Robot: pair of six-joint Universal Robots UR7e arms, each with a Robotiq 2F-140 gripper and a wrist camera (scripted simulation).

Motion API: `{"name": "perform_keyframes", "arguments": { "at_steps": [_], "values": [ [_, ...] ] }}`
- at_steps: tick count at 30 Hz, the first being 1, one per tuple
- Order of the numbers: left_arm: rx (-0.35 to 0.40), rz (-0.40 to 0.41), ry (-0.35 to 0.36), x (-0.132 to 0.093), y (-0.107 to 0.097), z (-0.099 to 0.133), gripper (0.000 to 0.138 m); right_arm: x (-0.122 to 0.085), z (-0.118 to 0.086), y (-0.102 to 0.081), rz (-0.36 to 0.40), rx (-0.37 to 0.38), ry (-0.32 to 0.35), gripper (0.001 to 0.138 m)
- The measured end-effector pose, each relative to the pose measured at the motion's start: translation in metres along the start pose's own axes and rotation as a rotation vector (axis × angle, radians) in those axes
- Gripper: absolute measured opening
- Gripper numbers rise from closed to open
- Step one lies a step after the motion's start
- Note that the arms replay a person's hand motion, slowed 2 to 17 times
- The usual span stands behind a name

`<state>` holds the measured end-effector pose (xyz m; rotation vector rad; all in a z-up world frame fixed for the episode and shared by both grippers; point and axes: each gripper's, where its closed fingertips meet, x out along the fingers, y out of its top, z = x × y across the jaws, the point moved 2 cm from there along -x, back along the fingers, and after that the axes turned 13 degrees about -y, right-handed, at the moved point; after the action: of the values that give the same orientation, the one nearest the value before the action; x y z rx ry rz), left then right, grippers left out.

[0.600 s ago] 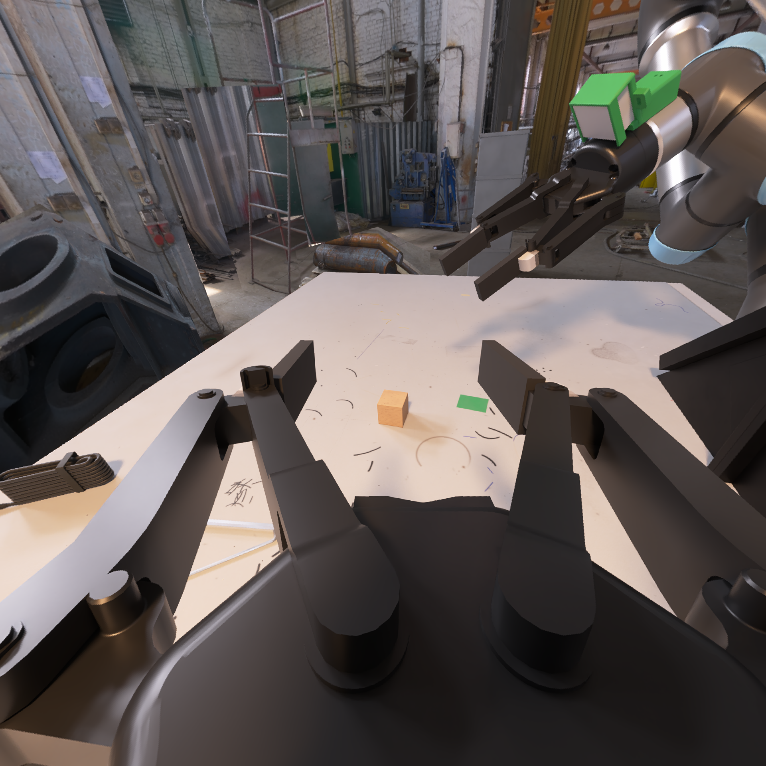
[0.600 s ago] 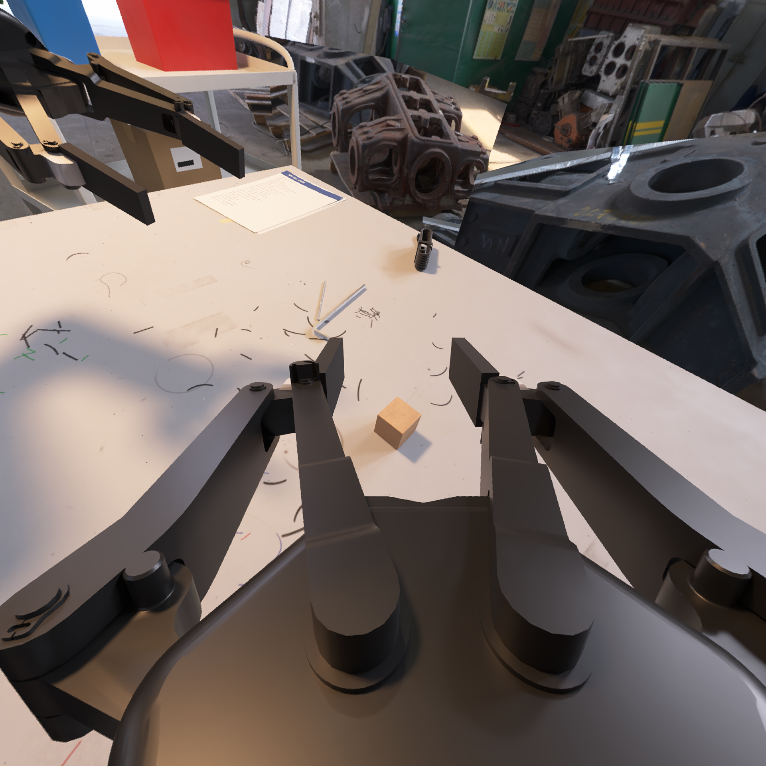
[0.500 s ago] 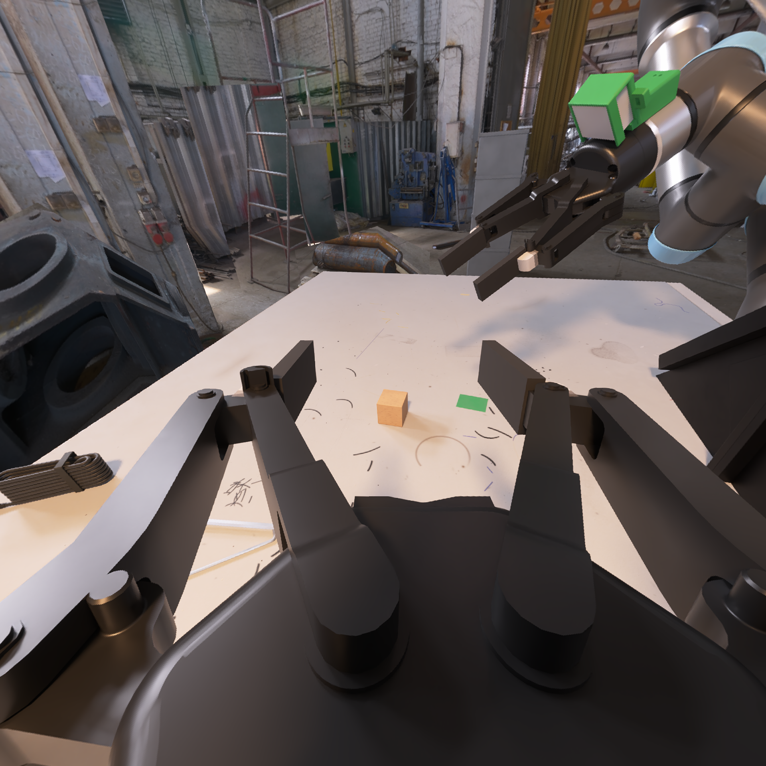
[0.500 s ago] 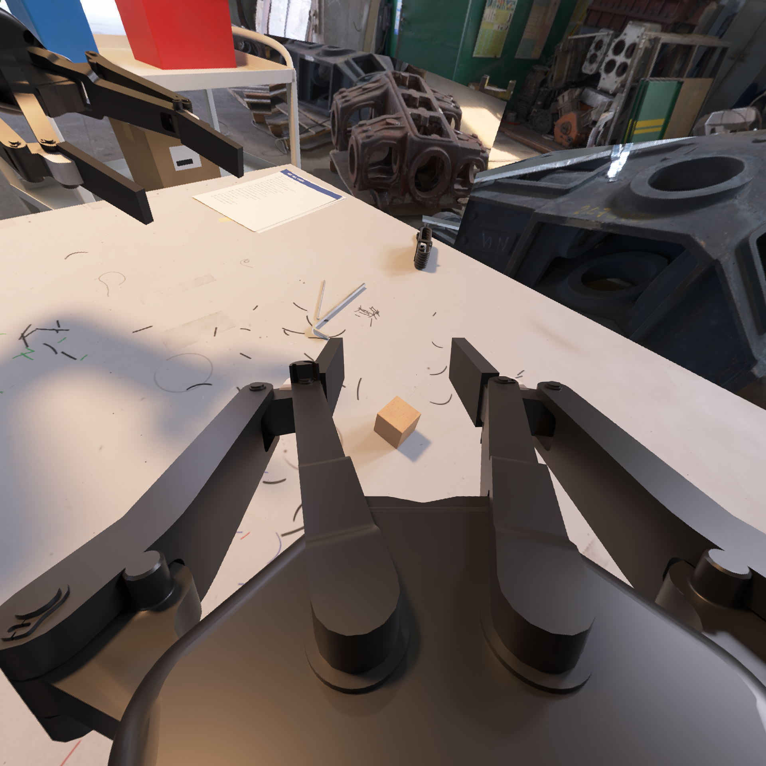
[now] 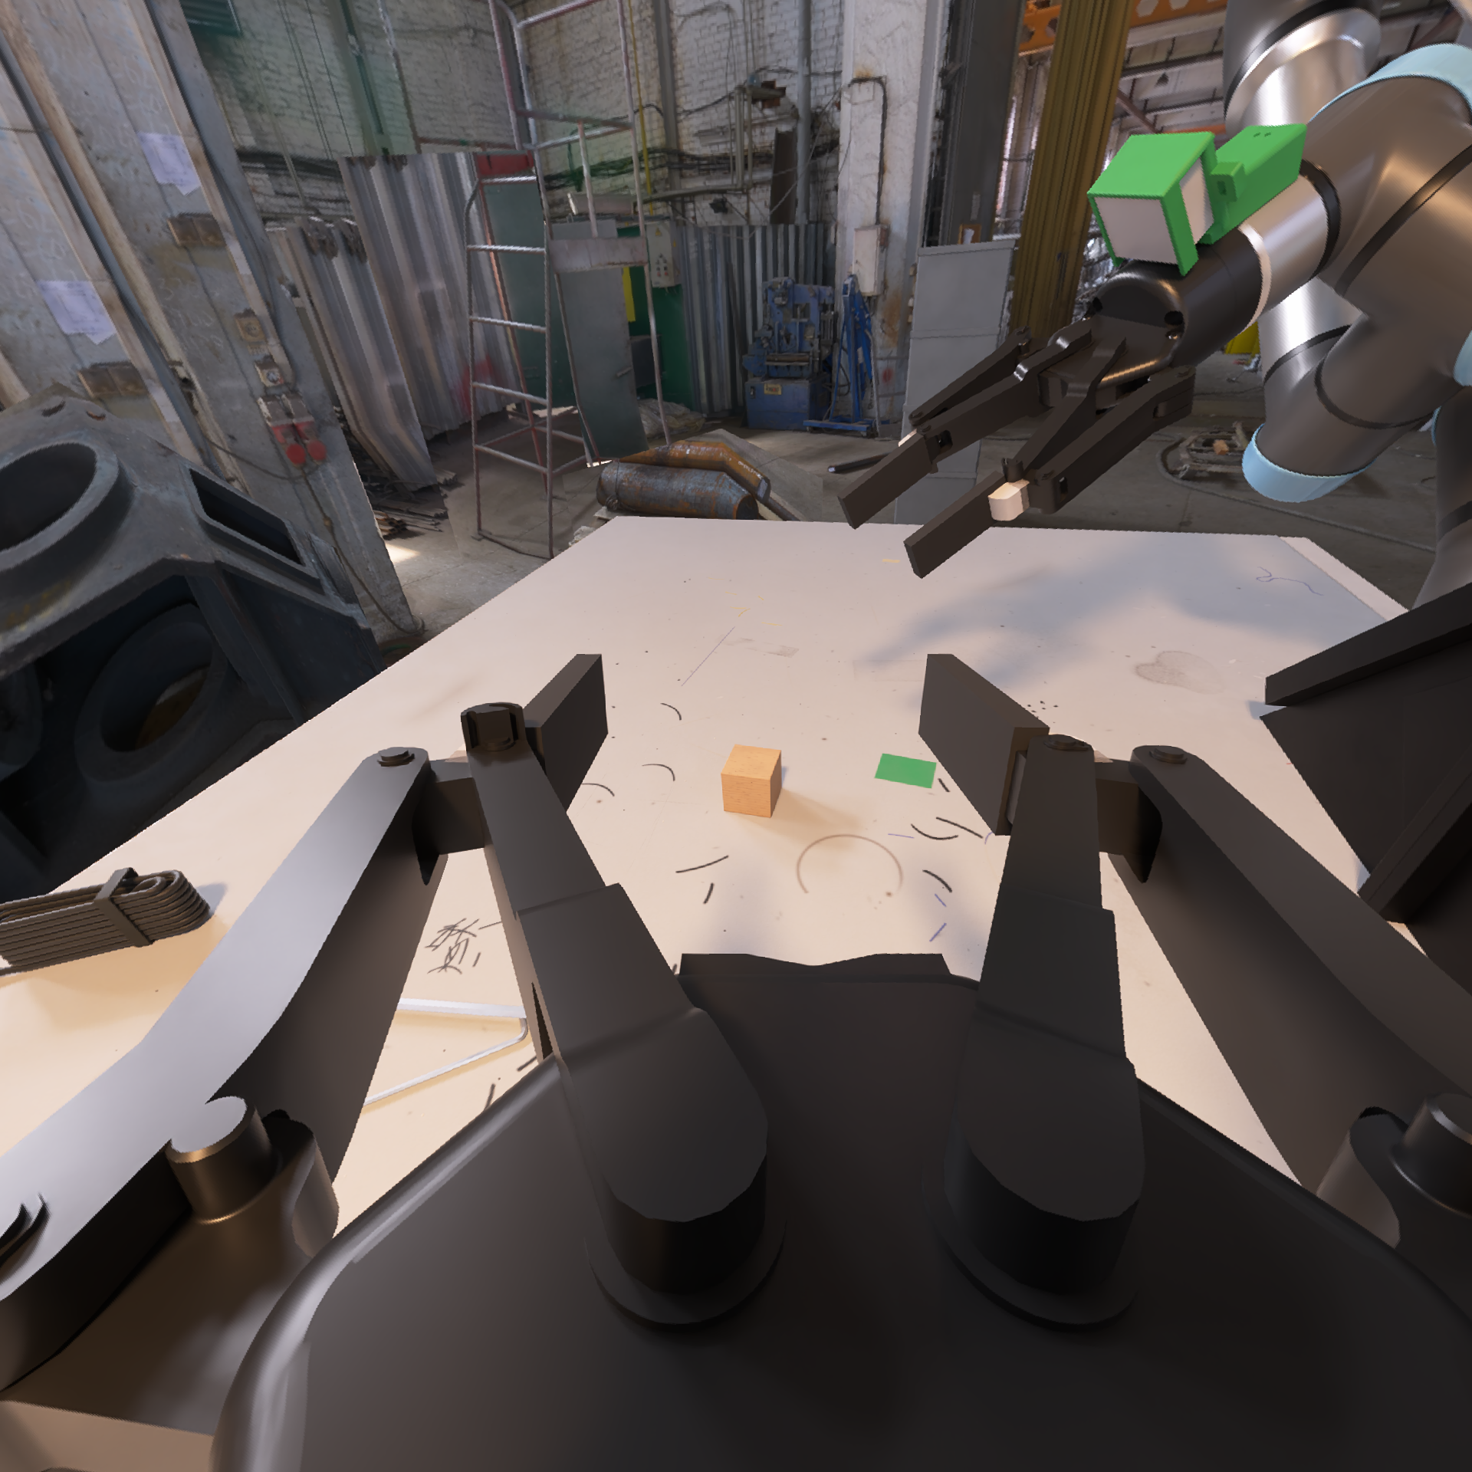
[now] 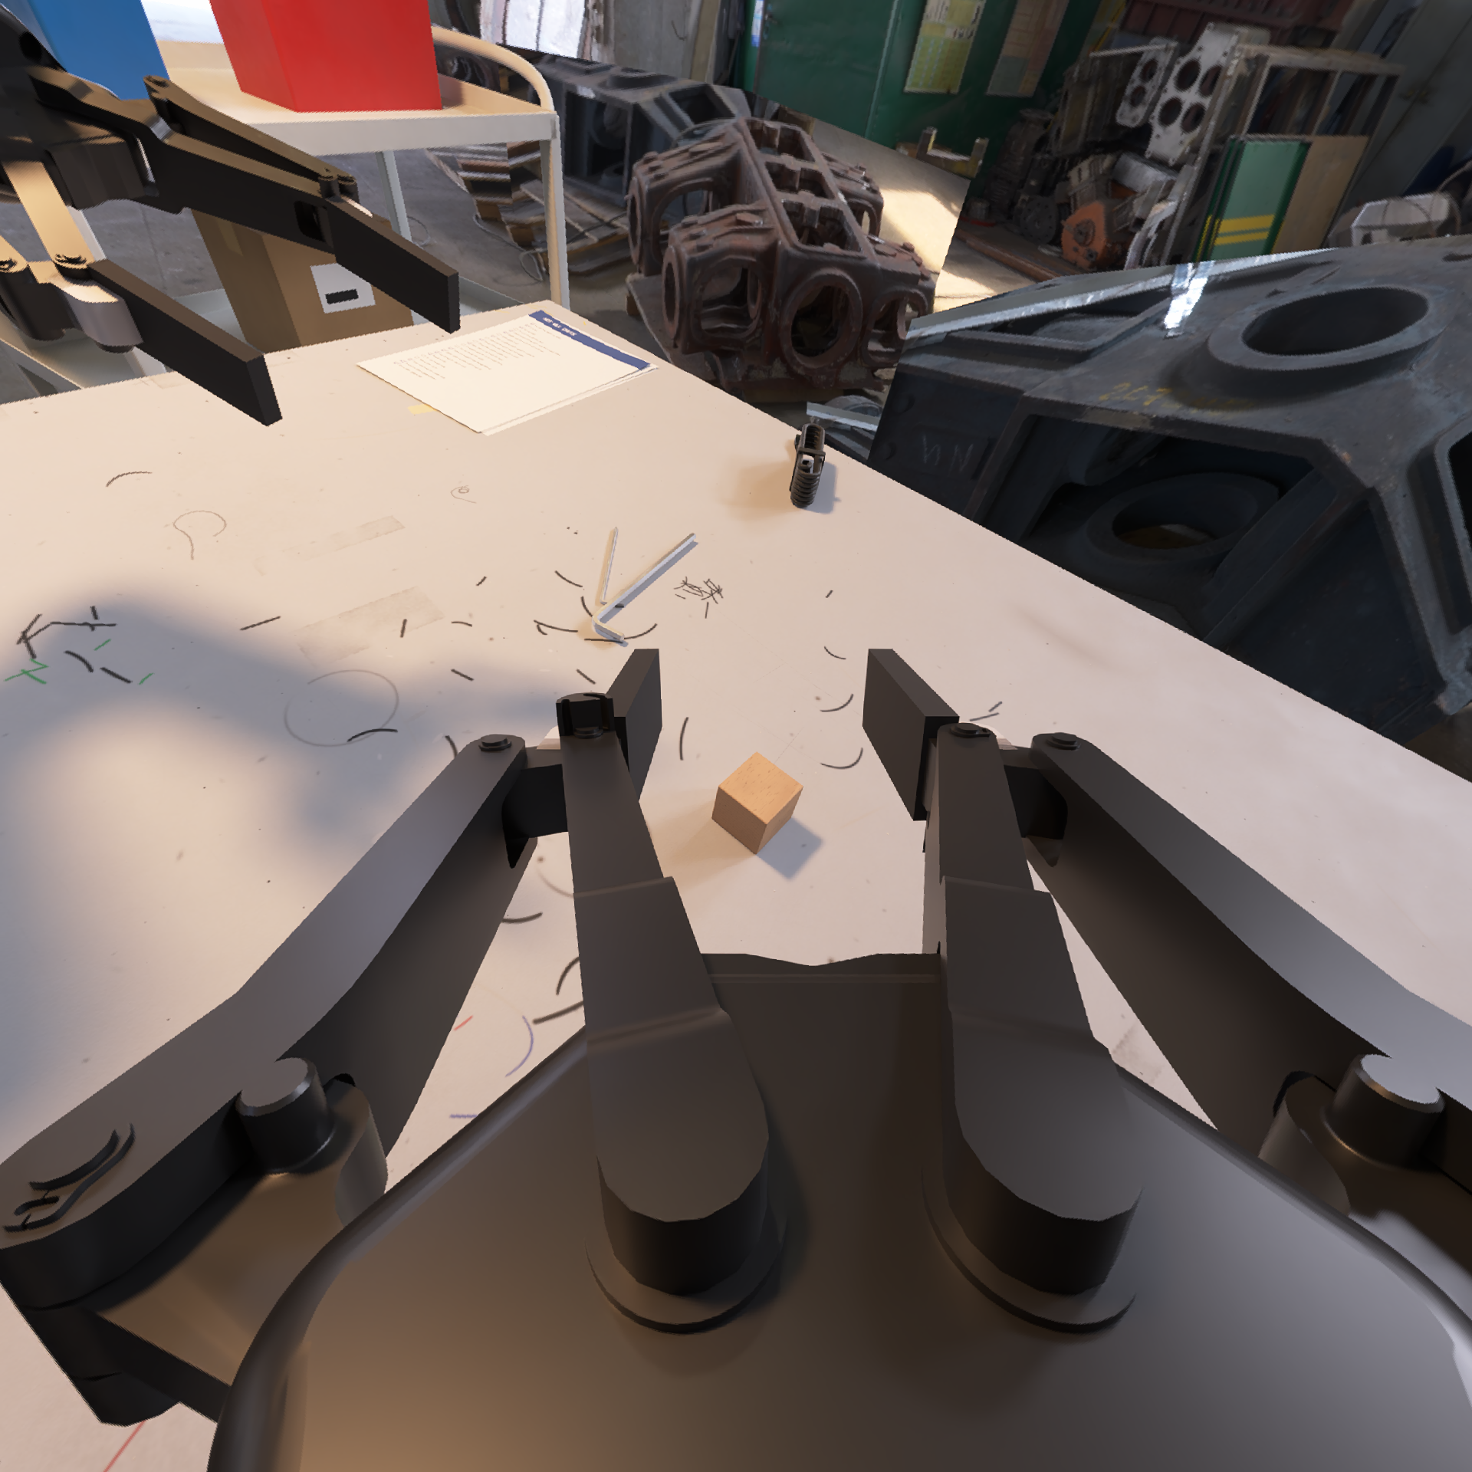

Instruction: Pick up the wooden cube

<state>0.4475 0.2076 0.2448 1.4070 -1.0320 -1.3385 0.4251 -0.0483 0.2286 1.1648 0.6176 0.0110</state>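
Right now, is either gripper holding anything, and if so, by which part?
Nothing is held. The left gripper and right gripper are both open and empty; the wooden cube sits free on the table, untouched.

A pale tan wooden cube with faint grain [image 5: 749,779] sits at the centre of the left wrist view on an off-white tabletop scribbled with black pen marks [image 5: 796,621]. Just right of it lies a flat bright green rectangular patch [image 5: 905,770]. In the upper right, a silver robot arm with light blue joint caps [image 5: 1354,263] carries a bright green box with a white face [image 5: 1155,211]. In the right wrist view, the upper left shows a glossy red block [image 6: 330,48] beside a blue block [image 6: 88,36], and a white paper sheet with a dark blue edge strip [image 6: 506,368] below them.
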Motion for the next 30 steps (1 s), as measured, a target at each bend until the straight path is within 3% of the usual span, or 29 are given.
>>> {"name": "perform_keyframes", "arguments": {
  "at_steps": [20,24,30],
  "values": [
    [-0.003,-0.011,-0.012,0.004,-0.002,0.001,0.103,0.001,-0.001,-0.002,-0.012,-0.022,0.006,0.068],
    [-0.003,-0.014,-0.016,0.005,-0.001,0.003,0.103,0.003,0.002,-0.007,-0.031,-0.073,0.002,0.068],
    [0.003,-0.015,-0.02,0.005,0.001,0.005,0.103,0.014,0.005,-0.016,-0.067,-0.213,0.027,0.069]
  ]
}}
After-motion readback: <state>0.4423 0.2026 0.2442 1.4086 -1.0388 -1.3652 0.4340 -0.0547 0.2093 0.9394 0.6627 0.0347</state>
